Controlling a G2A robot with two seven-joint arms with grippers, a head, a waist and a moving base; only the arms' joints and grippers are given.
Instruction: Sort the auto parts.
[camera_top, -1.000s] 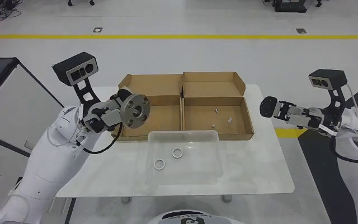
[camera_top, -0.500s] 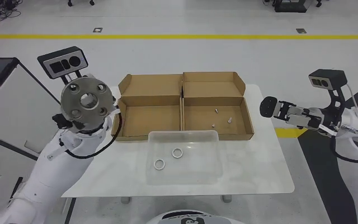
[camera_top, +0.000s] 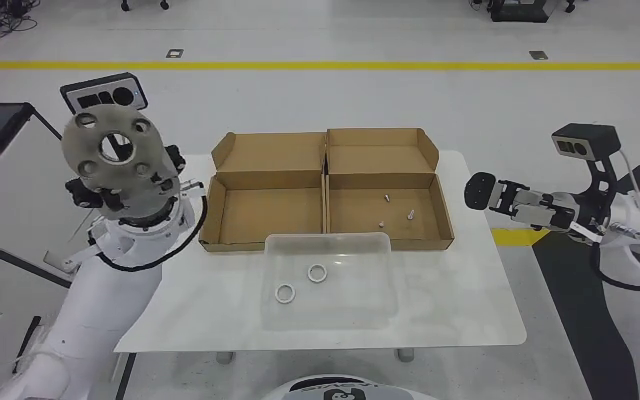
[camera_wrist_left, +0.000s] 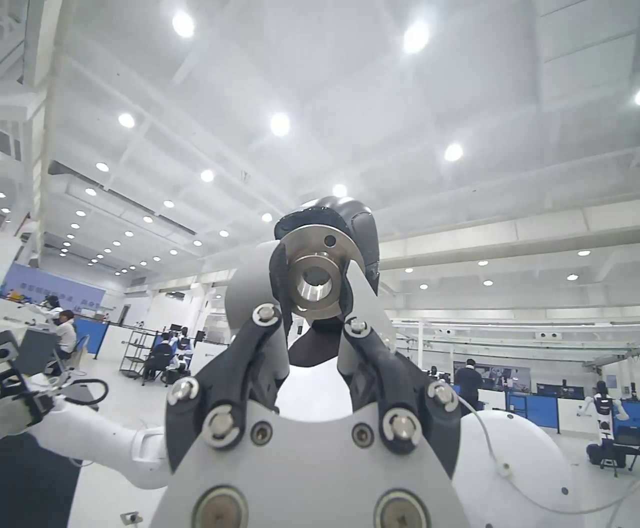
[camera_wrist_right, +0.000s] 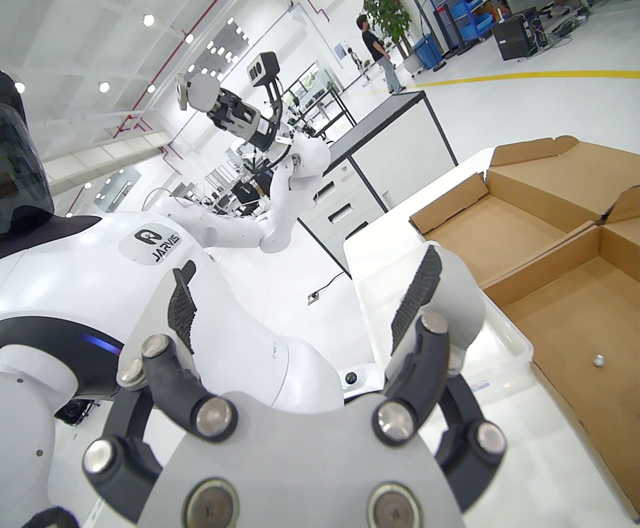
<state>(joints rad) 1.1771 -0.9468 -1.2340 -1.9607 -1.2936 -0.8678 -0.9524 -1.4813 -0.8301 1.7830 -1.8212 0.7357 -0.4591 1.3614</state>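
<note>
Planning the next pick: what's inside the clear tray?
Two rings, apart: the near ring and the far ring. In the top view nothing covers the tray; in the right wrist view the right gripper hides part of it.

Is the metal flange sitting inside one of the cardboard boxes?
No, the left claw holds the metal flange up in the air, off to the left of both cardboard boxes.

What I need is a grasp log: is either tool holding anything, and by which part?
The left tool is shut on the metal flange, clamped around its central hub. The right tool is open and holds nothing.
</note>
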